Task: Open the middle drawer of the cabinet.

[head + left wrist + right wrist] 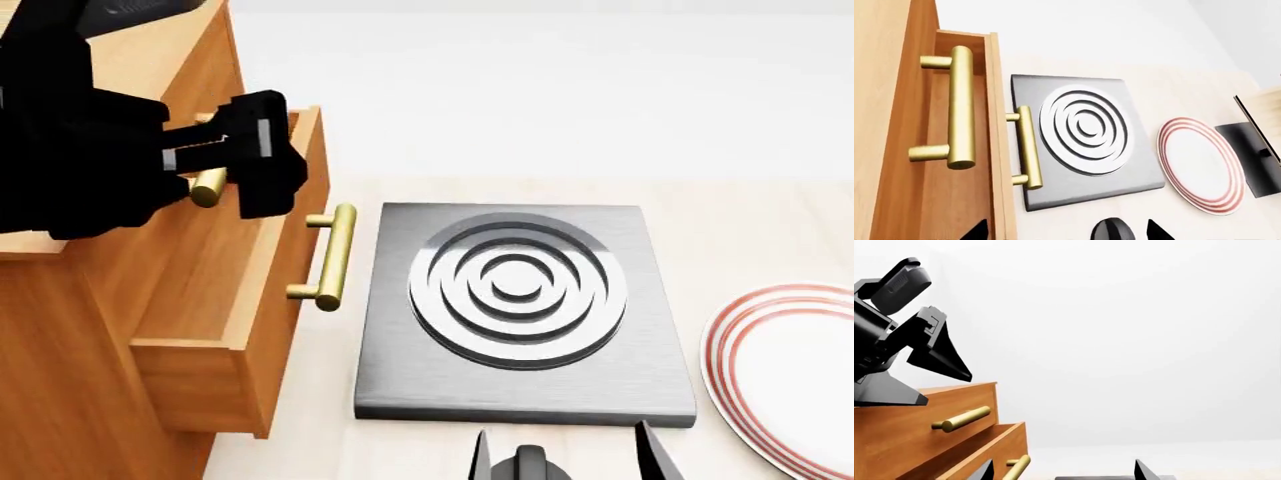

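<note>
My left gripper (254, 150) hangs in front of the cabinet's top edge in the head view, above the top drawer's brass handle (207, 187) and apart from it, holding nothing; its black fingers (944, 352) look spread, with a gap between them. My right gripper (567, 455) sits low at the near edge of the same view, its 2 fingertips set wide, holding nothing. The cabinet (80, 330) stands at the left of the tabletop (774, 230), orange-brown wood grain. The middle drawer (234, 300), second front from the top, stands pulled out well past the front above it, so its open box side shows. Its brass bar handle (330, 257) on 2 posts reaches toward the grey hotplate (521, 310) and lies just beside that plate's left edge. The hotplate carries raised concentric rings. To its right lies a white plate with red rim stripes (787, 370), partly cut off by the picture's edge. From the left wrist view, a dark flat object (1254, 155) lies past the plate, too cropped to identify
</note>
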{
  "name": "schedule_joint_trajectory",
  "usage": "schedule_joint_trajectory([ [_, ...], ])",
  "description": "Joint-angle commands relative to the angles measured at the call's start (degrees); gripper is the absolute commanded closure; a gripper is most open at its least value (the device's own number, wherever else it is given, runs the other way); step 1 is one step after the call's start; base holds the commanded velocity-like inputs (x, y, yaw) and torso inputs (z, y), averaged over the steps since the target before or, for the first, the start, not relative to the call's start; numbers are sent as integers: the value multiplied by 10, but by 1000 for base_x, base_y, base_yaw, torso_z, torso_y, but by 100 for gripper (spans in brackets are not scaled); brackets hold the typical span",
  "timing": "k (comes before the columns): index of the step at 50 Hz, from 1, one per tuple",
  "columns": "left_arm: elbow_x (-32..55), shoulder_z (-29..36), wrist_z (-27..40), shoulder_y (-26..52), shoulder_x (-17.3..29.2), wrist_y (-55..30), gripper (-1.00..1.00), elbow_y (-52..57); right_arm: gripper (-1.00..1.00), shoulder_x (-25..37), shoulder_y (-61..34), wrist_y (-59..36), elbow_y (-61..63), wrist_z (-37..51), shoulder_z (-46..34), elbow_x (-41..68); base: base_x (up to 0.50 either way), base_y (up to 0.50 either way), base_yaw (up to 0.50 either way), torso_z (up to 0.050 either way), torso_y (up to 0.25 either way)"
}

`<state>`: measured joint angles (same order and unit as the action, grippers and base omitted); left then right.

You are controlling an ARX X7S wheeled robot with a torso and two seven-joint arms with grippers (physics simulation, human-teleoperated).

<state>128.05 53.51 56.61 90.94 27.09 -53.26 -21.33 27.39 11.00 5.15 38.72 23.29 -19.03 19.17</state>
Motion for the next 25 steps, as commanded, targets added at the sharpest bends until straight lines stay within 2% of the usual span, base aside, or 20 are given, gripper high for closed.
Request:
schedule_joint_trajectory([
  [1, -16, 9, -11, -21, 3, 3, -100, 2, -100, 1, 0, 1, -1, 1, -1, 0, 0, 0, 0, 0, 0],
  [19, -29, 19, -17, -38, 7, 4, -100, 7, -100, 3, -1, 0, 0, 3, -3, 0, 2, 0, -1, 0, -2],
  [25, -19, 19, -7, -17, 4, -3, -100, 4, -100, 3, -2, 1, -1, 4, -4, 0, 2, 0, -1, 0, -5],
])
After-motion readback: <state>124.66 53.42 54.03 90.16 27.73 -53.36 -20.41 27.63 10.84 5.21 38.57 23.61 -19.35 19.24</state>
